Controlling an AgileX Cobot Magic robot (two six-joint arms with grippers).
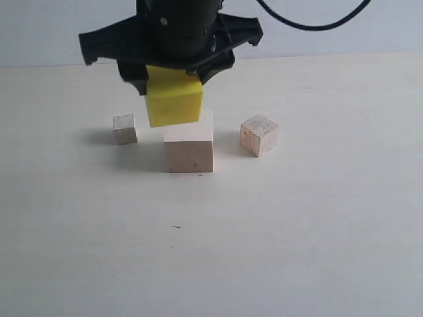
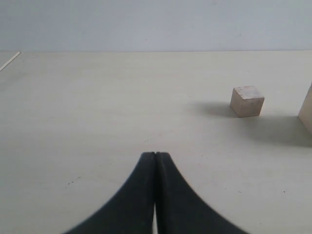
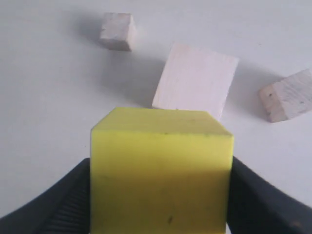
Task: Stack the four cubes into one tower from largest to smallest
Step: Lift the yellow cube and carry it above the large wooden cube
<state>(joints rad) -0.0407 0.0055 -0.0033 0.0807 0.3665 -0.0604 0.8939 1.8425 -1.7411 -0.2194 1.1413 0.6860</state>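
My right gripper [image 1: 173, 82] is shut on the bright yellow cube [image 1: 174, 99] and holds it in the air, just above and slightly left of the large pale wood cube [image 1: 190, 150]. In the right wrist view the yellow cube [image 3: 161, 170] fills the space between the black fingers [image 3: 63, 202], and the large cube [image 3: 195, 80] lies beyond it. The tiny wood cube [image 1: 124, 129] sits left of the large one, and the medium wood cube [image 1: 259, 135] sits to its right. My left gripper [image 2: 155, 156] is shut on nothing, well above the table, with the tiny cube [image 2: 247, 101] ahead of it.
All three wood cubes rest on a pale tabletop [image 1: 211, 251]. A black cable [image 1: 310, 25] loops behind the right arm. A corner of the large cube [image 2: 307, 114] shows at the edge of the left wrist view.
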